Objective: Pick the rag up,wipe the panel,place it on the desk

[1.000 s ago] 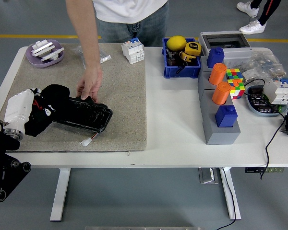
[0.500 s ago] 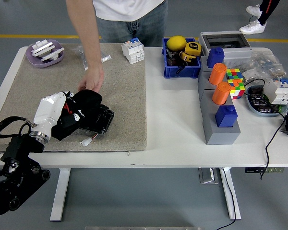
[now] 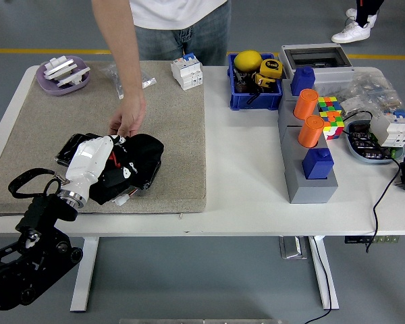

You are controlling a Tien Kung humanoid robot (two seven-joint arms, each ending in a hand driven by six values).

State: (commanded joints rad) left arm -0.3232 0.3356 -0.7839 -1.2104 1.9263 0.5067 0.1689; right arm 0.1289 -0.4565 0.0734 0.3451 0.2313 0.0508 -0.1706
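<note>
Pressing the black rag (image 3: 138, 156) onto the panel (image 3: 73, 146) near the mat's (image 3: 175, 128) front edge, the left hand (image 3: 98, 162) has fingers closed on it; a person's hand (image 3: 128, 118) steadies the panel's far side.

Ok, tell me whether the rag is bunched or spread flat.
Bunched: the black rag sits crumpled under the left hand on the panel.

Black rag (image 3: 138, 158), black panel (image 3: 73, 144), beige mat (image 3: 172, 135), white table (image 3: 243, 182), orange cylinders (image 3: 308, 116), multicoloured puzzle cube (image 3: 330, 113).
</note>
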